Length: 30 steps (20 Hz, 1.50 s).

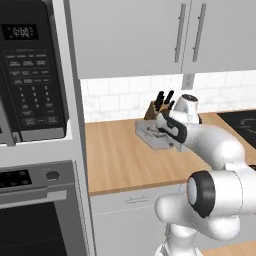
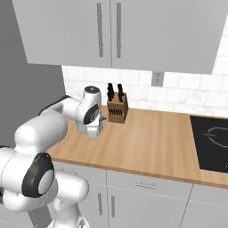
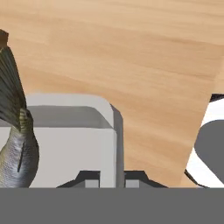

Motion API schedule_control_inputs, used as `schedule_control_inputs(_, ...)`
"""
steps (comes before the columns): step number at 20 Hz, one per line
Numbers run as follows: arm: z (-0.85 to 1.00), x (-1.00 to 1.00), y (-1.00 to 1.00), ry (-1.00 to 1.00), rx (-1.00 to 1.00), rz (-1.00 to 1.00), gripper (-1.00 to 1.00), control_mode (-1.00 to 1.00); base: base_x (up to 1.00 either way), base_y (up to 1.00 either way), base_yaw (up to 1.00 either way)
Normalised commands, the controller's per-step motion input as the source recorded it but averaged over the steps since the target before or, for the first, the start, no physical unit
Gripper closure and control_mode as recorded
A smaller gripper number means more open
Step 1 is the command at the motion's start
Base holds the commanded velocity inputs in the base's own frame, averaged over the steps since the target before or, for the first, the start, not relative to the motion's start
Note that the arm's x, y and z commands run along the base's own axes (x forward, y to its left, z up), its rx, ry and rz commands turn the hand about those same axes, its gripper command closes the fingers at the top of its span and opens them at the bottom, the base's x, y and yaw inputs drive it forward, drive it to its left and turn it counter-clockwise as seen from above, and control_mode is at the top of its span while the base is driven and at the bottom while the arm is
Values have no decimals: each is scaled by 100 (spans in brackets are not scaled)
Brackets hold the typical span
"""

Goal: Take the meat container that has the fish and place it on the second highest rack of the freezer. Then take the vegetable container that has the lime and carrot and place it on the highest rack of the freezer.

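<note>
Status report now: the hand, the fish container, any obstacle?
Hand low over grey container, fingers astride its rim; closure cannot be told. Fish inside, container on counter. Knife block close behind it.

One grey meat container point(image 1: 156, 135) sits on the bench point(image 1: 120, 160) under the hand point(image 3: 111, 177), holding one fish point(image 3: 15, 144) beside the hand's fingertips. One knife block point(image 2: 117, 109) stands just past the hand, with several dark handles showing. Two upper cabinet doors point(image 2: 80, 31) hang above it, each with one bar handle. One microwave point(image 1: 30, 75), one oven point(image 1: 35, 210), one cooktop point(image 2: 213, 138), one wall outlet point(image 2: 156, 79).
</note>
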Motion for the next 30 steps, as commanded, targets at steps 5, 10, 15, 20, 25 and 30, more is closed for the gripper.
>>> schedule_control_inputs(5,77,-66,-39,-6,0,34,100,-100,0,0,0)
schedule_control_inputs(10,55,-96,-15,-1,0,42,100,-100,0,0,0)
schedule_control_inputs(15,55,-99,-11,-10,0,38,100,-100,0,0,0)
schedule_control_inputs(20,76,-61,-1,-13,0,21,100,-100,0,0,0)
schedule_control_inputs(25,45,-55,1,-5,0,9,100,-100,0,0,0)
schedule_control_inputs(30,12,-39,9,0,-2,6,100,-100,0,0,0)
